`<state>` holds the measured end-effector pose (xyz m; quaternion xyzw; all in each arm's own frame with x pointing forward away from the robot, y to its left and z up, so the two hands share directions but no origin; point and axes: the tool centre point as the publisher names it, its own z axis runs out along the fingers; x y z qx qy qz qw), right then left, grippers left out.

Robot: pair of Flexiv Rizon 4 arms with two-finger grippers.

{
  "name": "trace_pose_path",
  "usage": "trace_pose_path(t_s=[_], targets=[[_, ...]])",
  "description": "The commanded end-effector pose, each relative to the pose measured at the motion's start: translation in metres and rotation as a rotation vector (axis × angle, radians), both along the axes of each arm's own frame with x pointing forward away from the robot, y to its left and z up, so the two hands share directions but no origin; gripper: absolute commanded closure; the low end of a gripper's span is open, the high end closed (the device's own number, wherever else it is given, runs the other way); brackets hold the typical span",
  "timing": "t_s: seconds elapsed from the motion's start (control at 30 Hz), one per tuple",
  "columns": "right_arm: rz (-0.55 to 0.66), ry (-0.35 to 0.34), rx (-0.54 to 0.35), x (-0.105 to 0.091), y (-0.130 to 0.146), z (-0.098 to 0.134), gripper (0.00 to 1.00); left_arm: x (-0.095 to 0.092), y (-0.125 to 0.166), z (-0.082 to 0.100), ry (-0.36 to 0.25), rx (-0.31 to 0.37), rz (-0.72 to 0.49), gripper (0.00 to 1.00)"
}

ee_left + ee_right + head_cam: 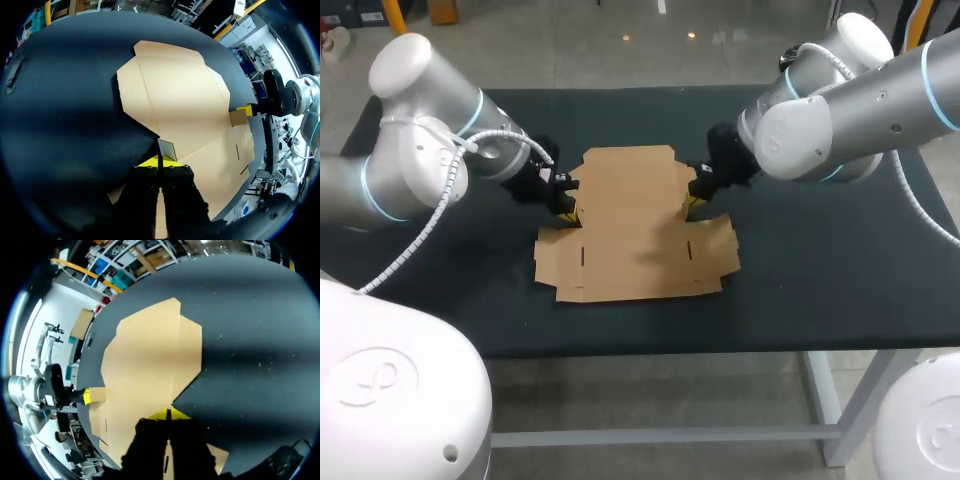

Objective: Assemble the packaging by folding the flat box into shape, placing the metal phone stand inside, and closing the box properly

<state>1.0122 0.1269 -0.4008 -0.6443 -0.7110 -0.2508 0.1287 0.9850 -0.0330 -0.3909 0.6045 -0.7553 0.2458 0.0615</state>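
Head view: the flat box (635, 225) lies unfolded near the middle of the dark table (820, 280). The left gripper (567, 208) is at the box's left edge and the right gripper (696, 195) at its right edge, facing each other across the card. Left wrist view: the left gripper (160, 163) has its yellow tips drawn narrow, pinching a small side tab (167, 148) that stands up from the flat box (175, 100). Across the card the right gripper (246, 110) meets the far edge at another small tab. Right wrist view: the right gripper (168, 414) is likewise narrow, its tips closed on the near edge of the flat box (145, 360). The left gripper (87, 396) shows at the opposite edge, against a raised tab.
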Motion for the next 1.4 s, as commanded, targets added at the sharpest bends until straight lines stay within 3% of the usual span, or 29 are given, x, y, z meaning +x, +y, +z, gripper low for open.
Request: trace_pose_path(t_s=[0.03, 1.4], targets=[[-0.004, -0.006, -0.008, -0.002, 0.004, 0.000, 1.00, 0.001, -0.005, 0.001, 0.003, 0.011, -0.002, 1.00], [-0.018, -0.032, -0.101, -0.005, 0.022, -0.008, 1.00, 0.003, -0.025, -0.008, 0.026, 0.030, -0.040, 1.00]])
